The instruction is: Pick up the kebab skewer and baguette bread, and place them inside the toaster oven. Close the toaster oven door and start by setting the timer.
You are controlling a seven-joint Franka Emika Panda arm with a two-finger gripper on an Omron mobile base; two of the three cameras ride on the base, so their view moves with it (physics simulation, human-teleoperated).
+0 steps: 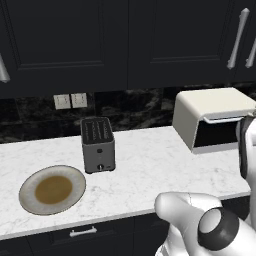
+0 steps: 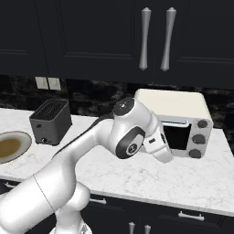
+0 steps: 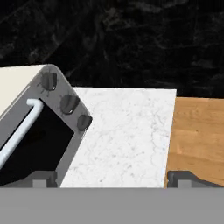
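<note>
Two small dark fingertips (image 3: 41,178) of the gripper (image 3: 113,180) stand far apart at the bottom of the hand view, one at each side, so its jaws are wide and nothing sits between them. Ahead of the left fingertip lies the toaster oven (image 3: 26,83), which runs on a slant across that view, its long front rising from lower left to upper right. The toaster oven door (image 3: 33,151) is shut, its dark glass flush with the grey frame, and its silver bar handle (image 3: 19,131) follows the same slant along the door's edge. Three round knobs (image 3: 65,104) sit in a row on the grey panel beside the door, at the end nearer the middle of the hand view.

From the base cameras, the toaster oven (image 2: 176,121) stands at the right part of the white marble tabletop (image 1: 150,165), its back toward the dark wall and its glass front facing the robot, with its long axis along the wall. The arm's hand hangs before the oven's front, near the door's left side in the right base view.

Well to the left stand a dark-grey slot toaster (image 1: 98,145) and a plate (image 1: 52,189) with a brown centre. Right of the marble in the hand view lies a wooden surface (image 3: 197,140).
</note>
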